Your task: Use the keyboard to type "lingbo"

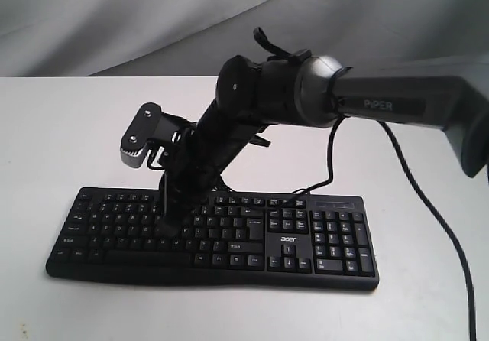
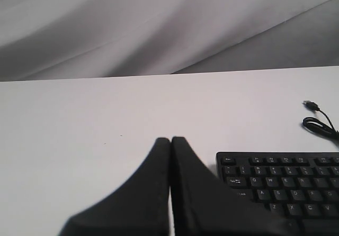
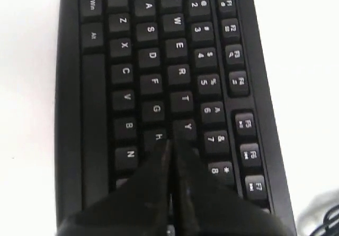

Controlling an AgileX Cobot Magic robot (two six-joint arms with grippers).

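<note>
The black keyboard (image 1: 321, 238) lies flat on the white table, number pad and "acer" logo towards the right. My right gripper (image 1: 166, 230) reaches across from the right and points steeply down onto the letter keys left of the middle. In the right wrist view the keyboard (image 3: 153, 77) fills the picture, and the right gripper (image 3: 170, 141) is shut with nothing in it, its tip at the H and Y keys. My left gripper (image 2: 170, 139) is shut and empty above bare table, just beside the keyboard (image 2: 286, 185) corner that bears the Esc key. It does not show in the exterior view.
The keyboard's thin cable and USB plug (image 2: 312, 106) lie loose on the white table (image 1: 61, 127) behind it. A thick black arm cable (image 1: 428, 211) hangs down at the right. Grey cloth (image 1: 114, 20) backs the table.
</note>
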